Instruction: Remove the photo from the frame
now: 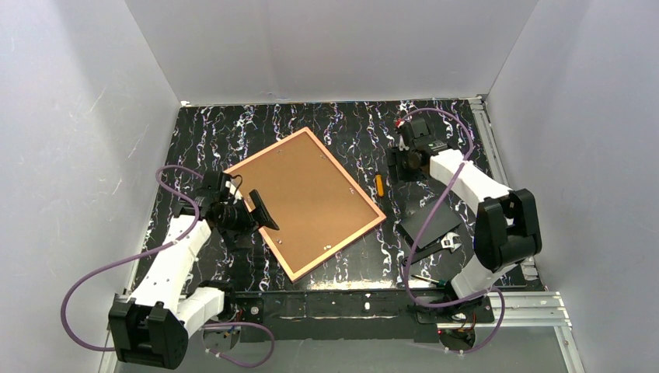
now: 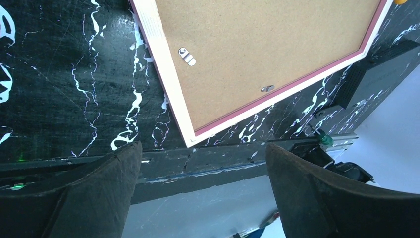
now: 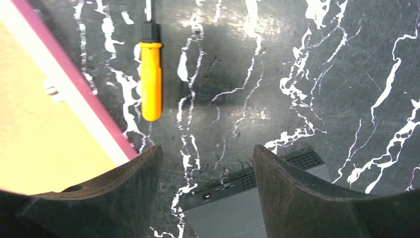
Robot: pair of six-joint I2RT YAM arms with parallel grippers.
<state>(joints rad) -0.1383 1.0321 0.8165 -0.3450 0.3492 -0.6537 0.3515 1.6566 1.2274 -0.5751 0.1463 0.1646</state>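
The frame (image 1: 305, 200) lies face down in the middle of the table, its brown backing board up inside a thin pink border. Several metal turn clips (image 2: 187, 56) sit on the board near the frame's edge (image 2: 168, 79). The photo is hidden under the board. My left gripper (image 1: 260, 211) hovers at the frame's left edge, open and empty (image 2: 203, 146). The right gripper (image 1: 402, 165) is off the frame's right corner, open (image 3: 208, 148), with only tabletop between its fingers. A strip of the frame (image 3: 74, 94) shows at the left of the right wrist view.
An orange-handled screwdriver (image 1: 379, 186) (image 3: 150, 82) lies just right of the frame. A flat black box (image 1: 427, 229) (image 3: 257, 203) sits near the right arm, with a wrench (image 1: 449, 243) and a green-handled tool (image 1: 435, 280) beside it. White walls surround the table.
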